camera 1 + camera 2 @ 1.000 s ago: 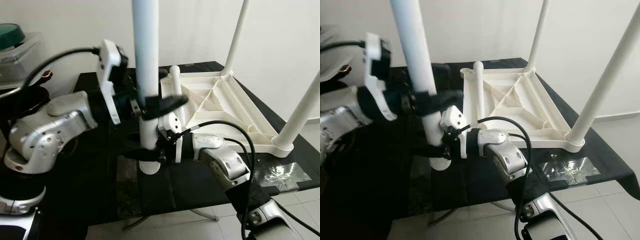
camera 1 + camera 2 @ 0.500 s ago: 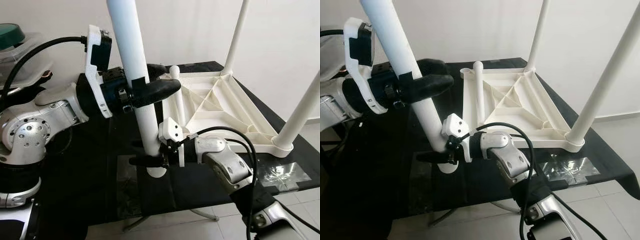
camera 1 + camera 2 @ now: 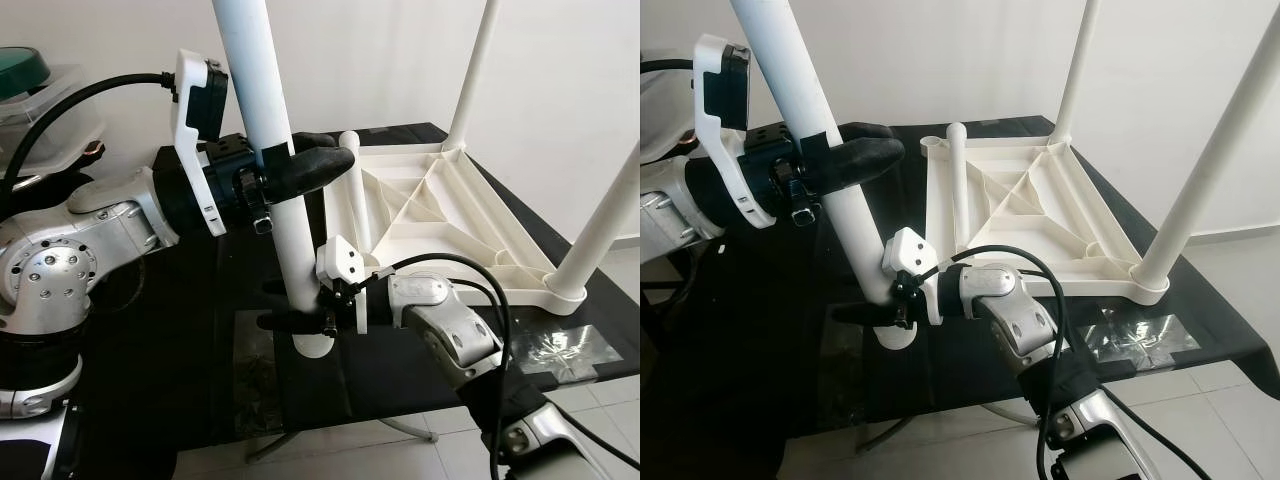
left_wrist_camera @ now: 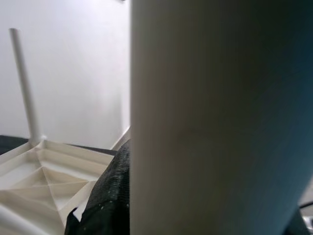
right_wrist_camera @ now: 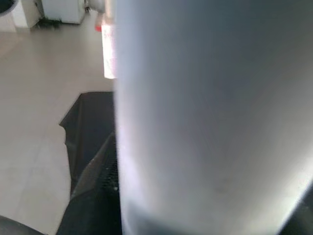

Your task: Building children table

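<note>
Both the left gripper (image 3: 300,172) and the right gripper (image 3: 292,305) were clamped on the tilted white leg (image 3: 270,150), which could slip if either loosened.

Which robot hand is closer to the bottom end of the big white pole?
Right. The right end effector grips the white plastic table leg just above its bottom end; the left end effector clamps it higher up.
</note>
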{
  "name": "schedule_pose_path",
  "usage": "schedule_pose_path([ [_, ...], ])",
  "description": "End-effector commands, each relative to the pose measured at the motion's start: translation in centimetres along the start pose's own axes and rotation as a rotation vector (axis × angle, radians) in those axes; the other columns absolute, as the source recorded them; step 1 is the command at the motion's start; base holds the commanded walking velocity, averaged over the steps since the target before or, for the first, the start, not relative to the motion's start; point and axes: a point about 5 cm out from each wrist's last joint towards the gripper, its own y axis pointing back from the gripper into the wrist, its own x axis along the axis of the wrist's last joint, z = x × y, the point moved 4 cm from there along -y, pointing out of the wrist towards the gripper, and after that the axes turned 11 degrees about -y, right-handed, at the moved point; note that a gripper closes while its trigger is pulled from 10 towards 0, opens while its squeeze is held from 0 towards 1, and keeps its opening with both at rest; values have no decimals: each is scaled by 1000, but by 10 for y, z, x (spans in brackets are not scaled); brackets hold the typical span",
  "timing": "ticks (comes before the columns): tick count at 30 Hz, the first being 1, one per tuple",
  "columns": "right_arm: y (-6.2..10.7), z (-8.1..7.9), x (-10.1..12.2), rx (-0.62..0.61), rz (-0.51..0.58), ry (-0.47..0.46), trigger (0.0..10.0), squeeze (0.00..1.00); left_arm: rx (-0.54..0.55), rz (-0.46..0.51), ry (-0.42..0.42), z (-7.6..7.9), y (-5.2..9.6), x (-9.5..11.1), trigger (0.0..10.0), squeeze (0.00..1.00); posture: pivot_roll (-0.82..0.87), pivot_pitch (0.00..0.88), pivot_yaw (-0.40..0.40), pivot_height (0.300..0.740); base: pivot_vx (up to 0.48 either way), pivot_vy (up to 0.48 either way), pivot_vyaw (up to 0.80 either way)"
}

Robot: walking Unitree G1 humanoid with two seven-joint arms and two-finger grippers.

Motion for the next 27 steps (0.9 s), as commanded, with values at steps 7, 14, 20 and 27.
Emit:
schedule_pose_path([
  [7,-14,-3,16,30,11,40,10000,1000,-39,8,11,4,-5,-3,0,0,50,0,8,740,0,0,0],
  [14,-32,3,21,-20,11,3,10000,0,-58,12,16,9,-8,-5,0,0,51,0,6,740,0,0,0],
  [20,-37,0,23,-15,44,-51,7529,0,-60,25,12,11,-9,-2,0,0,54,0,2,740,0,0,0],
  [27,-39,-7,20,26,32,-66,0,0,-71,33,9,13,-11,0,0,0,52,0,1,740,0,0,0],
])
